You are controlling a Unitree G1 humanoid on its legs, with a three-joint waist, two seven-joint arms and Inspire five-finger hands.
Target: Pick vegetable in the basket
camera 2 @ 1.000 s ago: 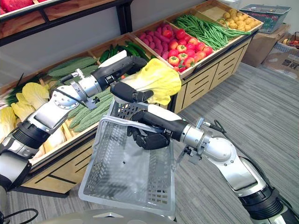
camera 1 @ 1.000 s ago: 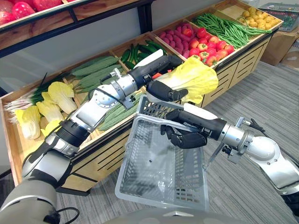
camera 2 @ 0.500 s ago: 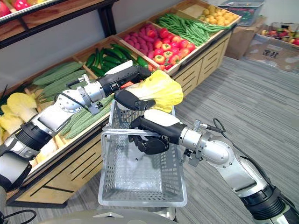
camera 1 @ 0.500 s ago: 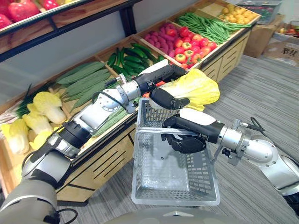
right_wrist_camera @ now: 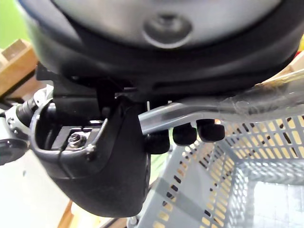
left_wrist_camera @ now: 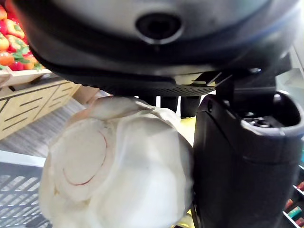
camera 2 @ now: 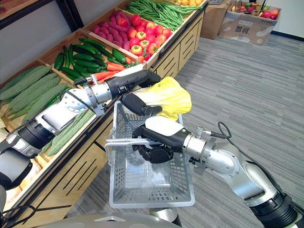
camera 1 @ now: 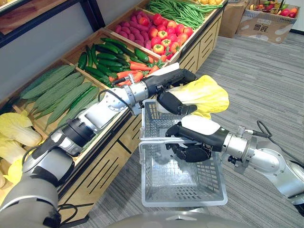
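Note:
My left hand (camera 1: 172, 97) is shut on a yellow-leaved cabbage (camera 1: 207, 94), holding it over the far end of the grey plastic basket (camera 1: 161, 183). In the left wrist view the cabbage's pale stem end (left_wrist_camera: 111, 175) sits against the thumb (left_wrist_camera: 247, 156). My right hand (camera 1: 192, 142) is shut on the basket's handle (camera 1: 154, 139) and holds the basket up in front of the produce stand. In the right wrist view the fingers (right_wrist_camera: 185, 133) curl round the handle bar (right_wrist_camera: 213, 111). The basket's floor looks bare.
A wooden produce stand (camera 1: 118, 137) runs along the left, with bins of cucumbers (camera 1: 102, 50), carrots (camera 1: 130, 73), ridged green gourds (camera 1: 57, 92), tomatoes and peppers (camera 1: 159, 35), green beans (camera 1: 183, 9) and more cabbages (camera 1: 16, 130). Grey carpet (camera 1: 266, 85) lies to the right, cardboard boxes (camera 1: 259, 21) beyond.
The view has swung right along the stand. The basket now hangs squarer under my right hand, and the cabbage in my left hand stays over its far rim.

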